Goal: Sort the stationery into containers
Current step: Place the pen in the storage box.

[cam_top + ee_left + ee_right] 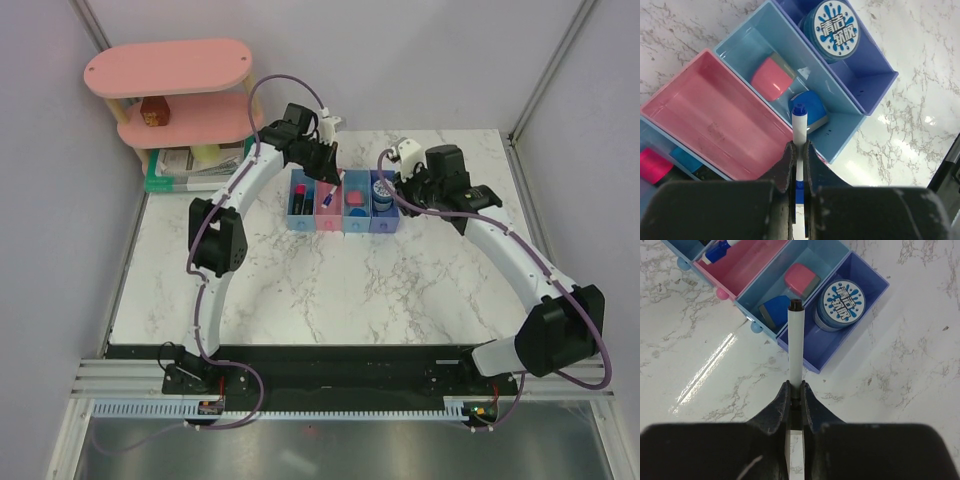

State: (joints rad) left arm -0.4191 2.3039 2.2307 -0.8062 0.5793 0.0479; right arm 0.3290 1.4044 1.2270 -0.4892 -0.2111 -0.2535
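Round blue-white tin [836,28] sits in the darker blue bin [875,75]; pink eraser [771,80] and blue block [810,107] share the light blue bin [740,47] beside it. Left pincer [799,150] clamps a blue-capped white pen [799,125], right pincer [794,387] a black-tipped pen [795,345].

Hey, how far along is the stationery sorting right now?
Done: the round tin sits in the darker blue bin; the pink eraser and blue block lie in the light blue bin beside it. In hand: the left gripper clamps a blue-capped pen by the empty pink bin; the right gripper holds a black-tipped pen. Left: both pens need dropping into bins.
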